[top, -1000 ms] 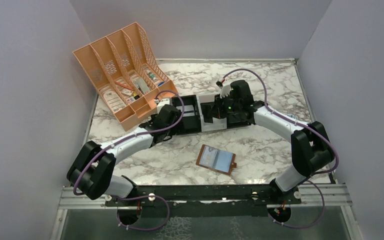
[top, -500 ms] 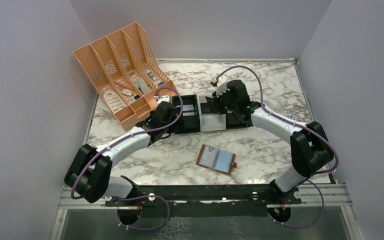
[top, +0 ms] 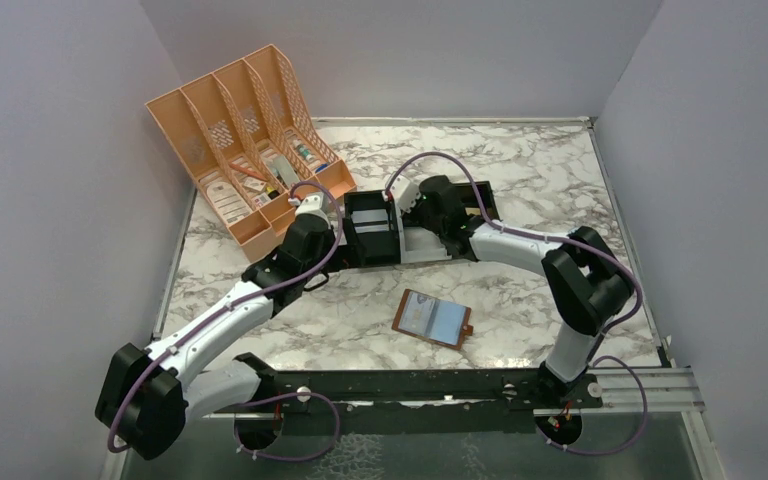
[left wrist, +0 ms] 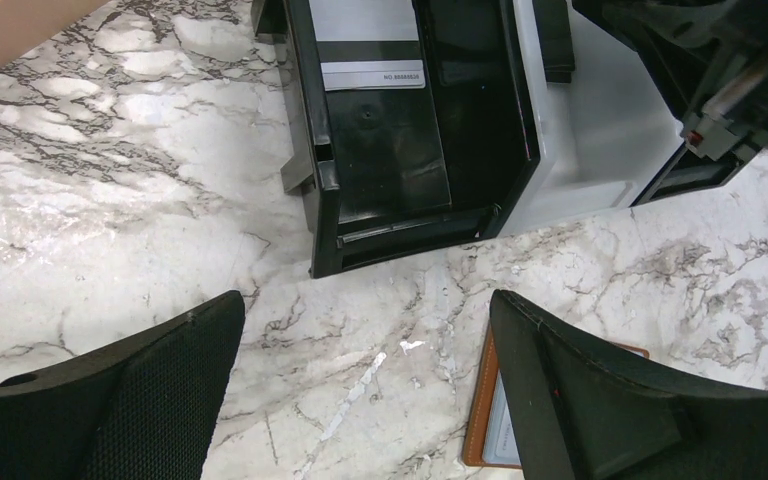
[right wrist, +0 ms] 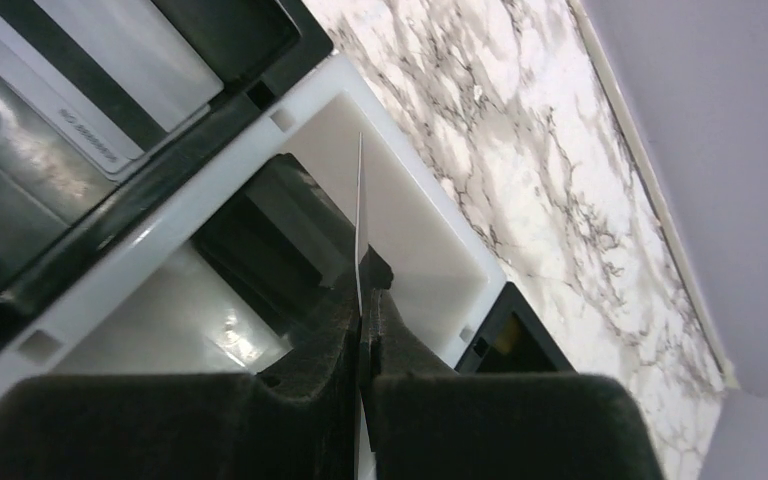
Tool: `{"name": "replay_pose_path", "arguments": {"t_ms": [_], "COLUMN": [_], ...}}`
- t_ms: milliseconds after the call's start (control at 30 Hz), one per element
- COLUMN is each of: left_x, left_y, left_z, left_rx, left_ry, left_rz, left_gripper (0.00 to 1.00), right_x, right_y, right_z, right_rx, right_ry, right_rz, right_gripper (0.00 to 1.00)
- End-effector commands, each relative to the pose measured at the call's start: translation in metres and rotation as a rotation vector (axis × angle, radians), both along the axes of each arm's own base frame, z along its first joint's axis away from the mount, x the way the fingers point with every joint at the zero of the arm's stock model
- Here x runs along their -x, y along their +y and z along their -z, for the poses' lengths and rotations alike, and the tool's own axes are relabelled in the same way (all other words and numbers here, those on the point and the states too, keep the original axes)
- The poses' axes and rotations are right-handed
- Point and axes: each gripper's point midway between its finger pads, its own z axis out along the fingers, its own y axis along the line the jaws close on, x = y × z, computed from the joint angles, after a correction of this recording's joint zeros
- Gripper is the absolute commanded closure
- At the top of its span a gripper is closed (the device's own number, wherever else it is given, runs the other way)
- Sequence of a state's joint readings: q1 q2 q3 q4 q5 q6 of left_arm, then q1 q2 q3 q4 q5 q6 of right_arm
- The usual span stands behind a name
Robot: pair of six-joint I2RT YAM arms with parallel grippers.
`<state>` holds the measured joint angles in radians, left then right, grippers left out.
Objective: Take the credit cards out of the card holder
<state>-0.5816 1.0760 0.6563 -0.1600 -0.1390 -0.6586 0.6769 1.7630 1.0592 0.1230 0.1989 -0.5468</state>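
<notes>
Credit card pinched edge-on between the closed fingers of the right gripper, poking out past the tips above the white tray. Card holder spread open on the marble table, well apart from those fingers, back toward the arm bases. Left gripper with fingers wide and gripping nothing: bare marble between them, black tray just ahead of the tips, one brown corner of the holder tucked behind a finger. What looks like another pale card flat in that black tray.

Judged step: setting down a card already drawn from the holder. Next move calls for lowering the held card into the white tray, parting the right fingers, then returning to the holder. Being thin and on edge, likely to lean against a tray wall rather than drop flat.

Hard to make out: whether any cards remain in the holder's pale pockets. Held card's face unseen, only its edge. Holder mostly cut off in the left wrist view. Right fingertips hidden under the wrist from above.
</notes>
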Motion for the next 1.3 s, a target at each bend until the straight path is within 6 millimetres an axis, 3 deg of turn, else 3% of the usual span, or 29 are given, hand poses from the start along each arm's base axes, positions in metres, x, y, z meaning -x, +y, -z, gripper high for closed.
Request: {"name": "replay_pose_path", "arguments": {"t_ms": [0,300,533,867,1133,1267], "left_x": [0.007,0.011,0.013,0.014,0.015,0.015], "left_y": [0.010,0.015,0.019,0.019,0.017,0.017], "left_z": [-0.003,-0.006,-0.010,-0.011,-0.006,-0.005], "left_rx": [0.000,-0.005,-0.003,-0.002,-0.003,-0.003], "left_ry": [-0.001,-0.004,-0.011,-0.013,0.004,0.007], "left_rz": [-0.023,-0.038,-0.050,-0.051,-0.041,-0.038], "left_gripper": [0.04,0.04,0.04,0.04,0.04,0.04], "right_x": [-0.021,-0.030,-0.028,-0.024,-0.014,-0.009], "right_y": [-0.006,0.002,-0.007,-0.006,0.004,0.008], "right_z": [-0.013,0.011,0.034,0.046,0.044,0.044], "right_rx": [0.081,0.132,0.210,0.219,0.160,0.137], "right_ry": [-0.120,-0.052,-0.024,0.024,0.079,0.100], "right_rz": [0.019,0.016,0.017,0.010,-0.033,-0.058], "right_gripper": [0.99,0.99,0.99,0.97,0.76,0.70]}}
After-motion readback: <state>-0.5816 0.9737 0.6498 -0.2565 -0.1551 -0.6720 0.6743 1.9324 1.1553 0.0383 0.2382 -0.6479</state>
